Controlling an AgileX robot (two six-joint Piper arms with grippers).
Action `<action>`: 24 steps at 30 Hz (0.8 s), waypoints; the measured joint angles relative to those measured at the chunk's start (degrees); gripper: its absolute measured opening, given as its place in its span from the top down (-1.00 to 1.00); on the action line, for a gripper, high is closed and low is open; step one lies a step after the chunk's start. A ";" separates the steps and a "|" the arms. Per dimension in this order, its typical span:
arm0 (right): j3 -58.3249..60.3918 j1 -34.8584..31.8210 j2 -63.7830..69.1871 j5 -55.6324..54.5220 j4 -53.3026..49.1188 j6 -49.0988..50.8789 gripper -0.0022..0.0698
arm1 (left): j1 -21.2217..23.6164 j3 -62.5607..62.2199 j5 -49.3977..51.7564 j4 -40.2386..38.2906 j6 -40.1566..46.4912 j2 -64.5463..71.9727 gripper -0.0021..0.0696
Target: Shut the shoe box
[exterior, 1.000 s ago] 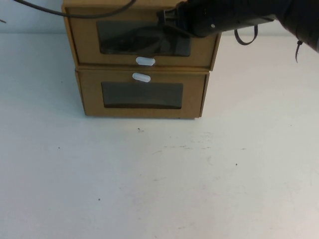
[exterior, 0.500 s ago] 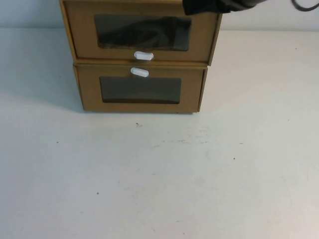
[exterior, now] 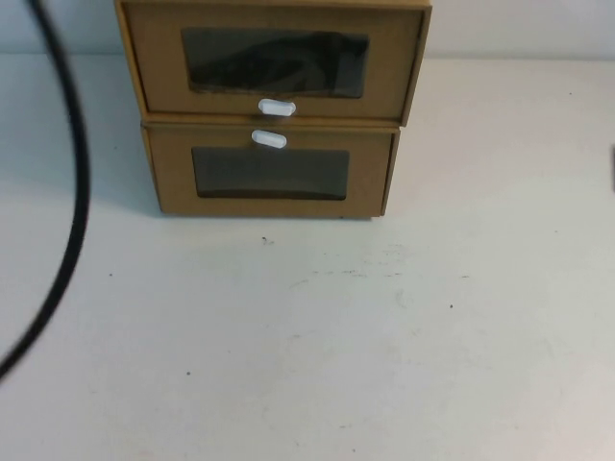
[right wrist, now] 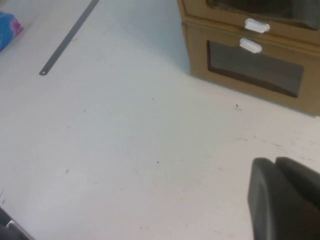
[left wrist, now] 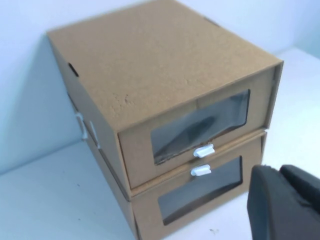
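The shoe box [exterior: 274,62] is the upper of two stacked brown cardboard boxes, with a dark window and a white pull tab [exterior: 277,108] below it. Its drawer front sits about level with the box beneath. The left wrist view shows it from a front corner [left wrist: 165,85], and the right wrist view catches only its lower edge [right wrist: 280,25]. My left gripper [left wrist: 279,171] hovers shut in front of the stack, apart from it. Over bare table, well in front of the boxes, my right gripper [right wrist: 275,162] is also shut. Neither gripper appears in the high view.
The lower brown box [exterior: 271,178] carries its white tab [exterior: 269,139] above its window. A black cable [exterior: 77,192] curves across the left of the high view. A grey strip [right wrist: 70,37] and a blue object [right wrist: 7,27] lie off to one side on the white table [exterior: 317,336].
The right arm that reached over the upper box has left the high view. The upper drawer front sits where it was. A black cable has swung into the left side.
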 joint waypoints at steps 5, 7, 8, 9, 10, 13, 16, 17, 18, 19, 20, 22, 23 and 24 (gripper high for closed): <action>15.59 0.00 -19.15 -2.14 -1.35 5.03 0.97 | 0.00 18.66 -11.39 -0.59 1.74 -18.40 0.95; 20.43 0.00 -25.75 -2.55 -1.39 6.73 0.97 | 0.00 24.56 -14.84 -0.69 1.99 -24.59 0.95; 22.35 0.00 -28.52 -2.85 -1.49 7.42 0.97 | 0.00 27.52 -16.62 -0.66 2.15 -27.84 0.95; 23.67 0.00 -30.49 -3.20 -1.62 7.87 0.97 | 0.00 30.20 -18.10 -0.66 2.26 -30.87 0.95; 25.10 0.00 -32.56 -3.59 -1.74 8.30 0.97 | 0.00 32.13 -18.99 -0.71 2.38 -33.11 0.95; 28.79 0.00 -37.09 -4.96 -1.74 8.84 0.97 | 0.00 38.38 -20.55 -0.80 2.36 -40.54 0.95; 33.78 0.00 -40.37 -9.53 -3.21 8.93 0.97 | 0.00 44.31 -21.59 -0.80 2.39 -47.16 0.95; 35.37 0.00 -41.04 -11.38 -3.87 8.93 0.97 | 0.00 46.32 -22.40 -0.80 2.39 -49.19 0.95; 37.48 0.00 -41.66 -14.06 -4.71 8.93 0.97 | 0.00 47.94 -23.12 -0.80 2.49 -50.69 0.95; 39.73 0.00 -42.02 -17.19 -5.29 8.63 0.97 | 0.00 49.97 -24.28 -0.80 2.49 -52.37 0.95; 42.12 0.00 -42.29 -20.69 -5.82 8.32 0.97 | 0.00 52.08 -25.43 -0.80 2.51 -53.83 0.95; 47.34 0.00 -42.30 -28.05 -6.09 8.10 0.97 | 0.00 55.92 -27.52 -0.80 2.51 -55.29 0.95; 50.09 0.00 -42.30 -32.46 -6.09 8.00 0.97 | 0.00 58.11 -28.59 -0.80 2.51 -55.58 0.95; 52.27 0.00 -42.30 -35.96 -6.09 7.85 0.97 | 0.00 60.33 -29.57 -0.80 2.51 -55.73 0.95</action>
